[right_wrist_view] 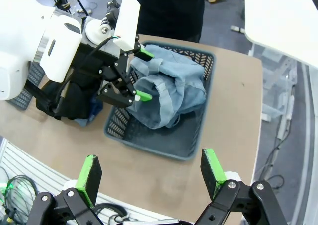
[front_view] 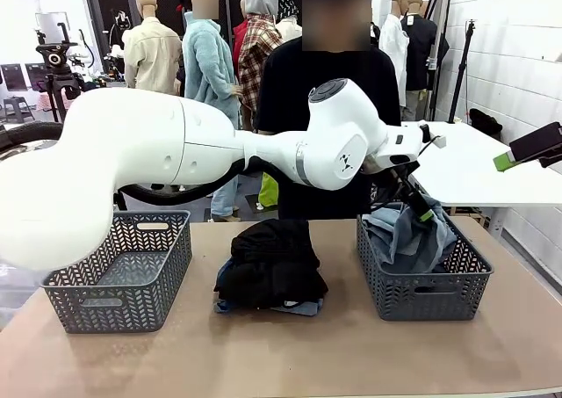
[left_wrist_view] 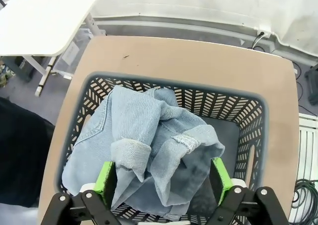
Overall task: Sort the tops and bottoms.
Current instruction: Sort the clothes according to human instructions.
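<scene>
Left gripper (left_wrist_view: 163, 178), on its white arm (front_view: 219, 143) stretched across the table (front_view: 281, 354), is held pointing down, jaws spread and clasping nothing, over denim shorts (left_wrist_view: 144, 130) in the grey basket (left_wrist_view: 251, 118).

We see a tan work table (front_view: 290, 354) across the foreground. At 2 o'clock behind it stands a white table (front_view: 474, 165) (legs white too) against a white panelled wall (front_view: 514, 38). At 10 o'clock, a dark camera tripod (front_view: 54, 60). The floor (right_wrist_view: 228, 11) is grey-blue; light even.

No legible text, label, brand or number on anything.
</scene>
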Robot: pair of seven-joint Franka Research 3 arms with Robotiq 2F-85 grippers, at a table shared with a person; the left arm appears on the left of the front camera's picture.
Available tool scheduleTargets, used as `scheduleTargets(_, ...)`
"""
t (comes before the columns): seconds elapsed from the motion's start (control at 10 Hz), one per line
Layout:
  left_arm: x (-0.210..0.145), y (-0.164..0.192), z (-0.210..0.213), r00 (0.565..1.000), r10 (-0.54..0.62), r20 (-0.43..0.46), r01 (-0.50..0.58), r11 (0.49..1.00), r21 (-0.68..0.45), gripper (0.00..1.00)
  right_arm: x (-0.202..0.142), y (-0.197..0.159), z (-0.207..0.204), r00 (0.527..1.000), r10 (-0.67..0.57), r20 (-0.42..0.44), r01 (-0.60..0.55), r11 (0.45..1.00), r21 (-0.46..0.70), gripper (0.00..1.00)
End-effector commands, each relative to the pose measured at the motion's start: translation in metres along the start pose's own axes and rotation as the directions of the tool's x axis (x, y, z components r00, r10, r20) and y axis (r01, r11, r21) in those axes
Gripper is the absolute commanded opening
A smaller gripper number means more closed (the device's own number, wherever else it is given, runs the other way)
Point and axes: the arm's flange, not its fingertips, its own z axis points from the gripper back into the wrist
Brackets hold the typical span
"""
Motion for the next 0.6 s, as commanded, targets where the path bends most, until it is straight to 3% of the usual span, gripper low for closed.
scheduleTargets(0.0, 0.0028, 0.0004, 0.0029, 1.0, -0.012, 0.005, 0.011, 1.0, 0.016, 0.97, 0.0, -0.0013, -0.0013, 1.0, 0.01, 0.0, -0.01, 1.0, 0.017, 1.0)
scheduleTargets(0.5, 0.0028, 0.0004, 0.0029, 1.0, -0.012, 0.005, 0.011, 1.0, 0.016, 0.97, 0.0, -0.0013, -0.0013, 1.0, 0.01, 0.0, -0.01, 1.0, 0.017, 1.0)
